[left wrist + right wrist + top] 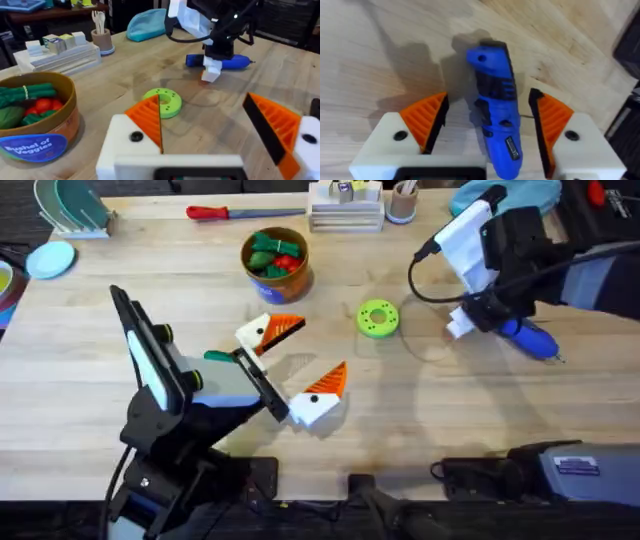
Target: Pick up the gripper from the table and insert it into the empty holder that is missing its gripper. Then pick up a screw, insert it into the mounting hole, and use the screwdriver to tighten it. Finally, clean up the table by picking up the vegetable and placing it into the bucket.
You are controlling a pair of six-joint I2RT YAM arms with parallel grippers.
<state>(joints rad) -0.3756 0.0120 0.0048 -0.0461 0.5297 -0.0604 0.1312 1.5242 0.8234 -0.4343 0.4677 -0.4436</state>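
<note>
Left arm's gripper (297,367) sits low over the table right around the middle, and its jaws are spread wide with nothing between them. You can see both orange ribbed pads (147,120) on their white finger bases in the left wrist view, each white base showing a dark screw head, wood grain in the gap.

Right gripper (472,320) is over at about 3 o'clock from the green disc (378,318), nose down on the blue screwdriver (495,115). In the right wrist view the screwdriver body lies between the two orange pads, jaws open around it with a gap on each side, so it's straddling rather than pinching. Screwdriver looks to be lying flat on the table, metal tip (560,359) poking out toward 4 o'clock in the overhead.

Green disc with the hole sits between the two grippers, apart from both.

Bucket (290,278) is at roughly 10 o'clock from the disc, upright, with green and red veggies (272,255) already piled inside and a blue label low on its side.

Red-handled driver (232,213) lies along the far edge at 11 o'clock from the bucket, near a white stacked block thing (345,210) and a small cup (402,202).
</note>
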